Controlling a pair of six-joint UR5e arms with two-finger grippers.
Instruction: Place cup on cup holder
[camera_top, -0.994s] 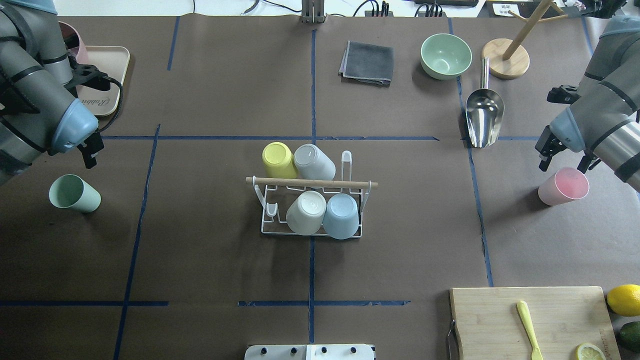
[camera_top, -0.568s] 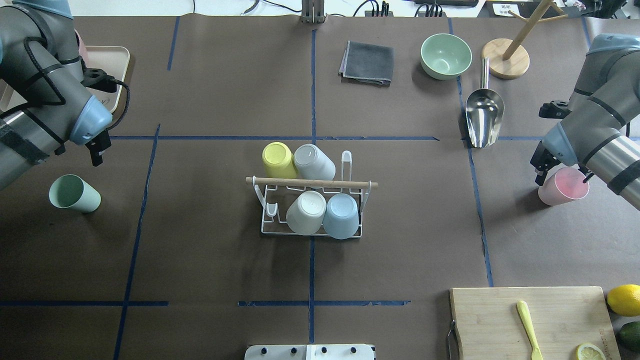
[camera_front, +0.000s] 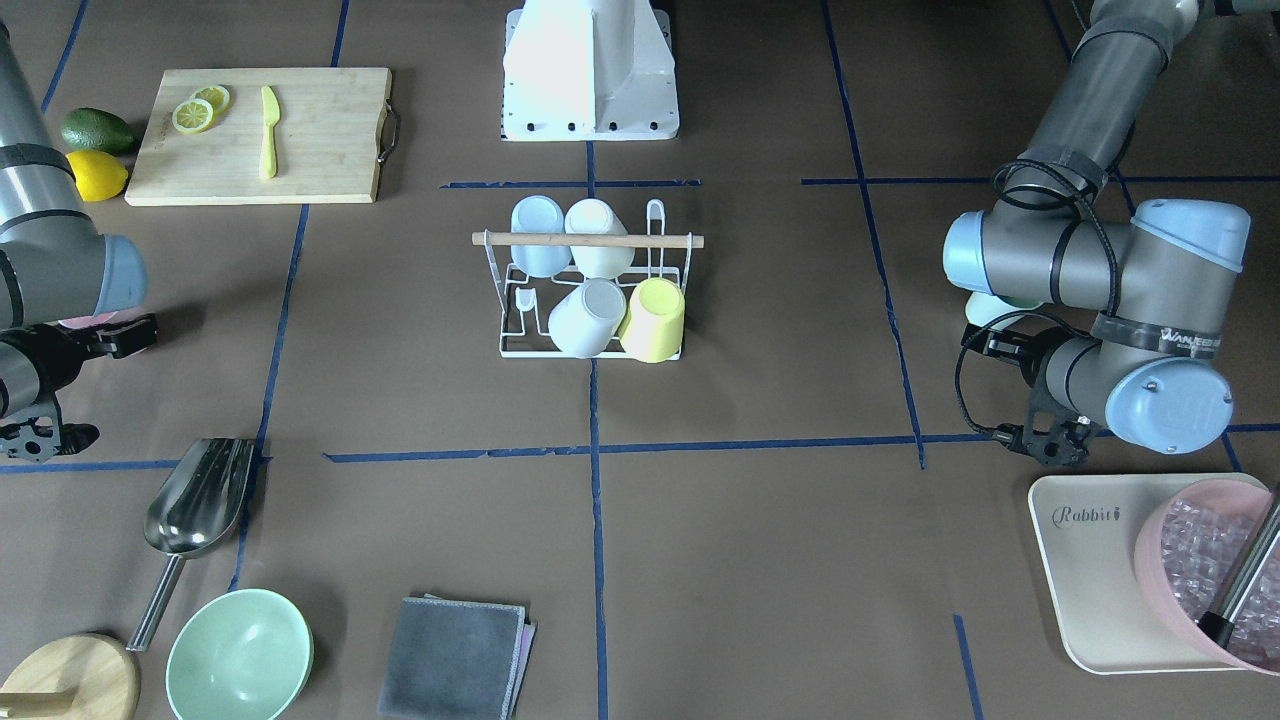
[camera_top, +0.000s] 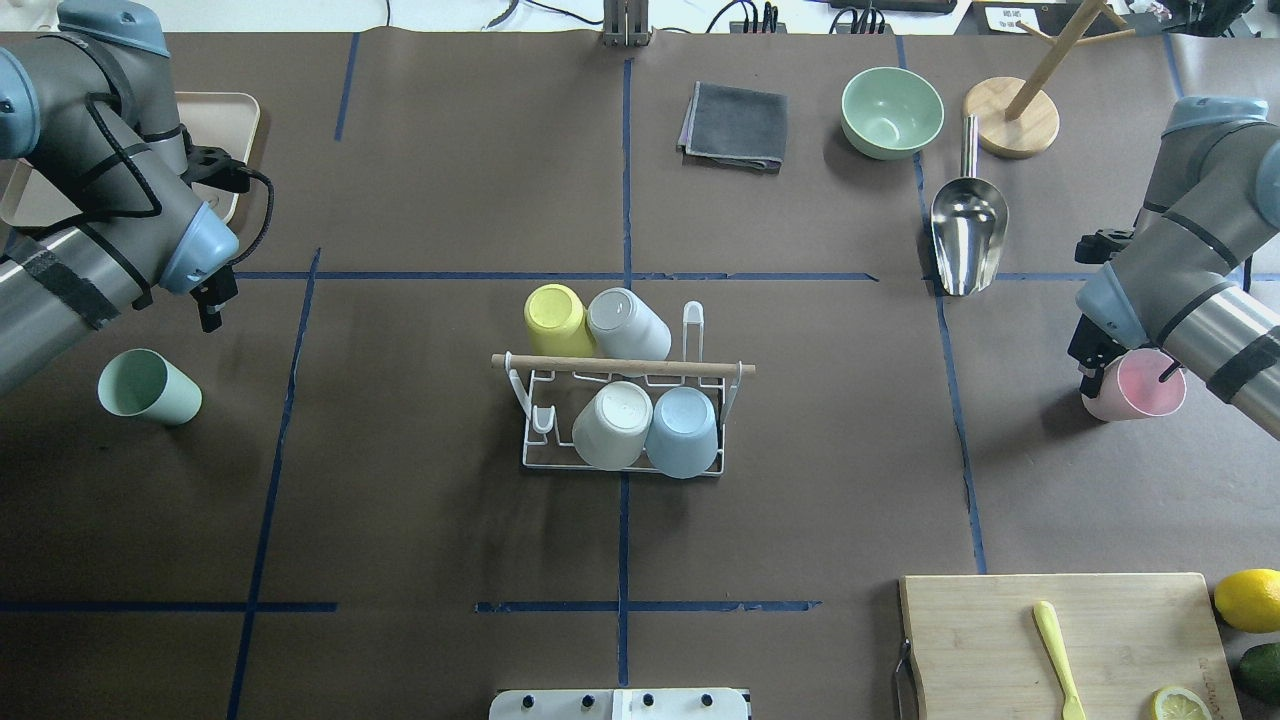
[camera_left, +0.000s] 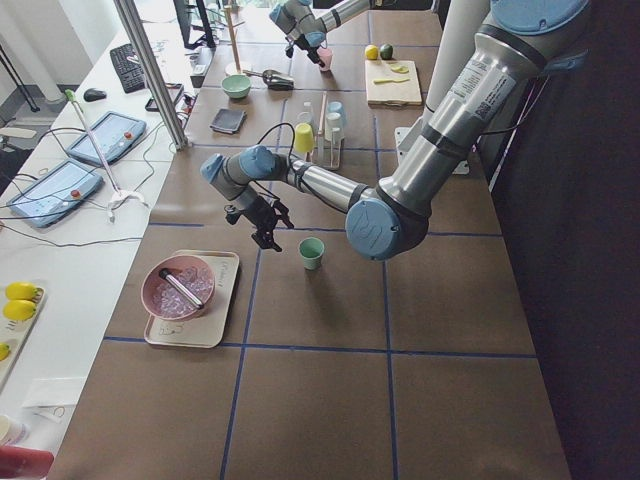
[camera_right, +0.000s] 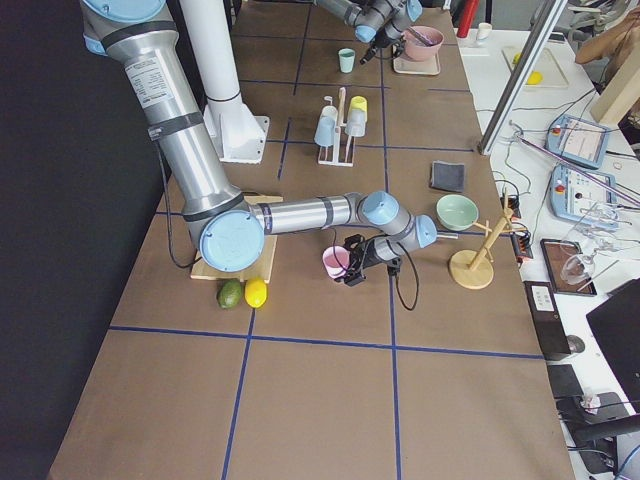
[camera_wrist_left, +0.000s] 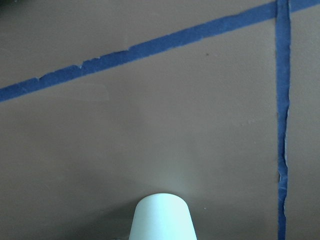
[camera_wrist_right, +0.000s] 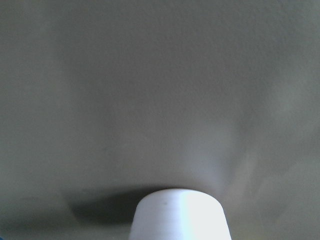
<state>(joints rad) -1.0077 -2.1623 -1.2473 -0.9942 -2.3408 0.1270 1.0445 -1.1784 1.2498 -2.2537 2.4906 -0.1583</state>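
The cup holder (camera_top: 534, 460), a white wire rack with a wooden rod handle (camera_top: 620, 366), stands at the table's middle and also shows in the front view (camera_front: 515, 350). It carries a yellow, a grey, a cream and a blue cup, all upside down. A pink cup (camera_top: 1140, 392) stands at the right. My right gripper (camera_top: 1128, 378) is open, its fingers on either side of the pink cup. A green cup (camera_top: 148, 386) stands upright at the left. My left gripper (camera_top: 212, 305) is open and empty, beyond and to the right of the green cup.
A steel scoop (camera_top: 967, 235), green bowl (camera_top: 891, 110), grey cloth (camera_top: 735, 126) and wooden stand (camera_top: 1012, 118) lie at the back right. A cutting board (camera_top: 1060, 640) with a yellow knife sits front right. A beige tray (camera_front: 1090, 570) holds a pink ice bowl.
My right gripper has come down and toward the robot, from beyond the pink cup to straddling it. My left arm has come down beyond the green cup.
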